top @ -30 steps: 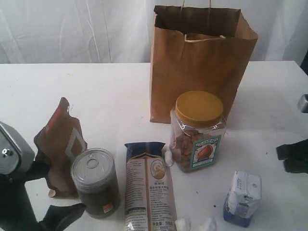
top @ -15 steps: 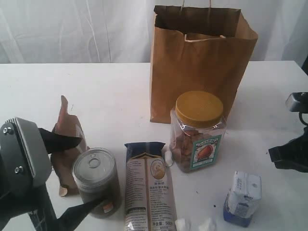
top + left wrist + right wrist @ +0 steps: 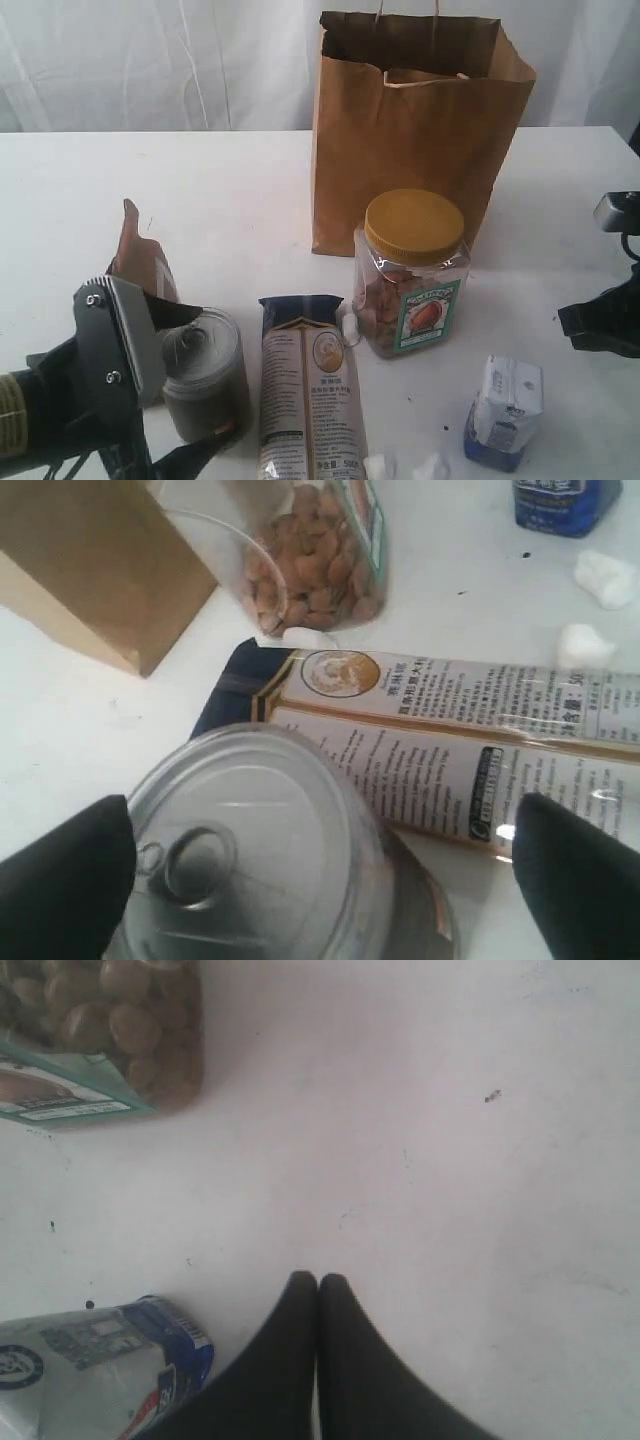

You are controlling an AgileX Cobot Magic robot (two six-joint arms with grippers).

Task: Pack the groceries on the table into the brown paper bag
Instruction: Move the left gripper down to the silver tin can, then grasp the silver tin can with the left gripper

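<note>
The brown paper bag (image 3: 420, 130) stands upright and open at the back of the table (image 3: 200, 180). In front of it are the yellow-lidded nut jar (image 3: 412, 275), the long noodle packet (image 3: 305, 390), the dark pull-tab can (image 3: 205, 370), the brown pouch (image 3: 140, 265) and the small blue-white carton (image 3: 505, 400). My left gripper (image 3: 195, 385) is open and straddles the can (image 3: 240, 850), one finger (image 3: 60, 890) at its rim and the other (image 3: 580, 880) well clear over the noodle packet (image 3: 450, 740). My right gripper (image 3: 318, 1282) is shut and empty, low over bare table near the carton (image 3: 90, 1360).
Small white fluffy lumps (image 3: 600, 575) lie near the end of the noodle packet. The left arm's body (image 3: 110, 350) hides part of the pouch. The right arm (image 3: 600, 325) sits at the table's right edge. The nut jar (image 3: 90, 1040) stands close to the right gripper.
My left gripper has moved level in over the can, now straddling it and covering more of the pouch. The right arm shifted slightly a second ago, then stayed still.
</note>
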